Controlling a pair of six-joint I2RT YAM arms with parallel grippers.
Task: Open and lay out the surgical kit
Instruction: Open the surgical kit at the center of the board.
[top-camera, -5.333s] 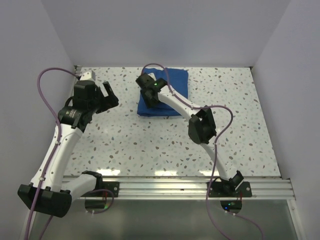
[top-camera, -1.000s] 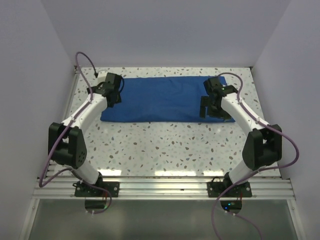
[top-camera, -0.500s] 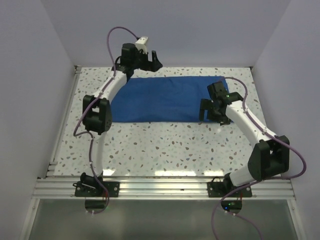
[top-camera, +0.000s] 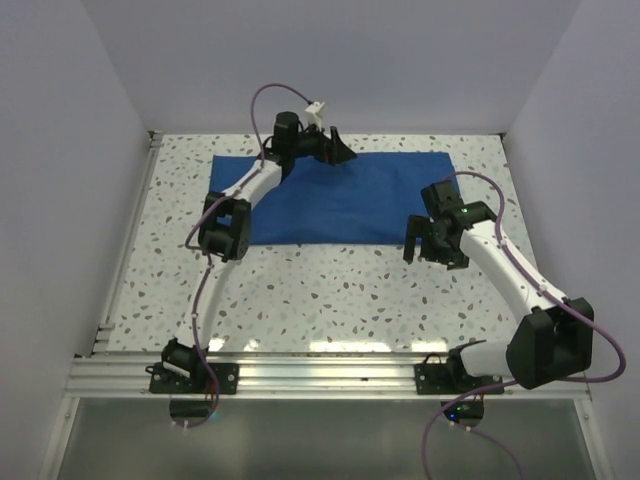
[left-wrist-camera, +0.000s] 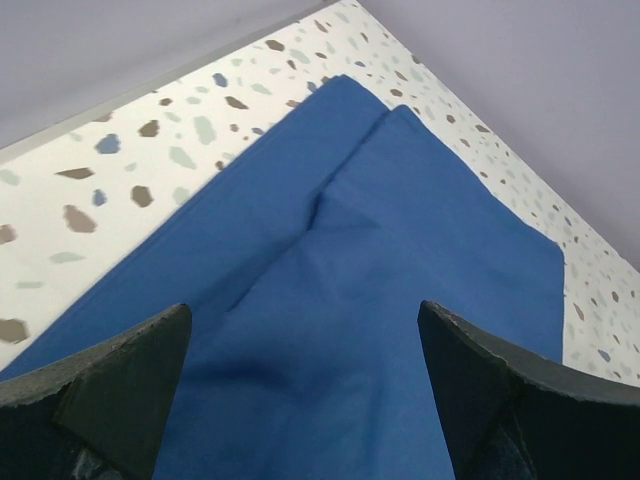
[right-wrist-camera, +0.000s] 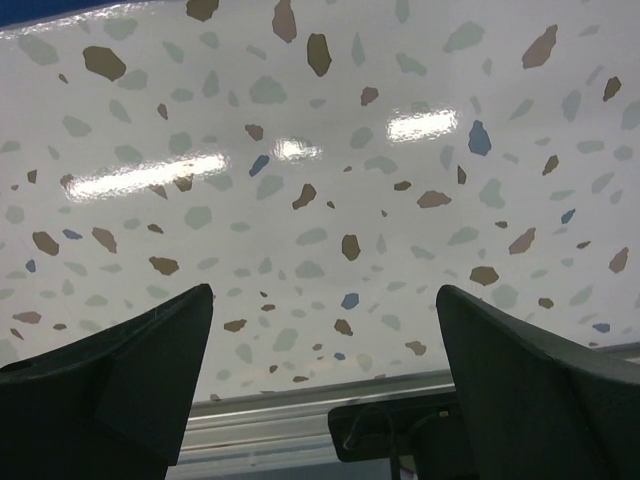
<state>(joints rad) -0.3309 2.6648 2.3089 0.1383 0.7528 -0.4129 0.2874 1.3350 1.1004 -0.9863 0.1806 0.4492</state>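
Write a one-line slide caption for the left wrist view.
Open left gripper hovers over the layered royal-blue cloth wrap on the speckled table.

Matt blue cloth wrap (top-camera: 340, 200) on a glossy speckled table (top-camera: 330, 290).
The cloth wrap is royal-blue fabric, matt and soft, with shallow creases and an overlapping folded layer in the left wrist view. The table has a smooth white terrazzo-like top flecked with brown, grey and blue, and it is glossy enough to mirror lights as bright streaks. The fingers (left-wrist-camera: 110, 390) of the left hand (left-wrist-camera: 303, 306) and of the right hand (right-wrist-camera: 322, 295) look like matt black plastic, faintly grainy. The rail (top-camera: 330, 375) along the table's near edge is bare silvery metal with a dull sheen.
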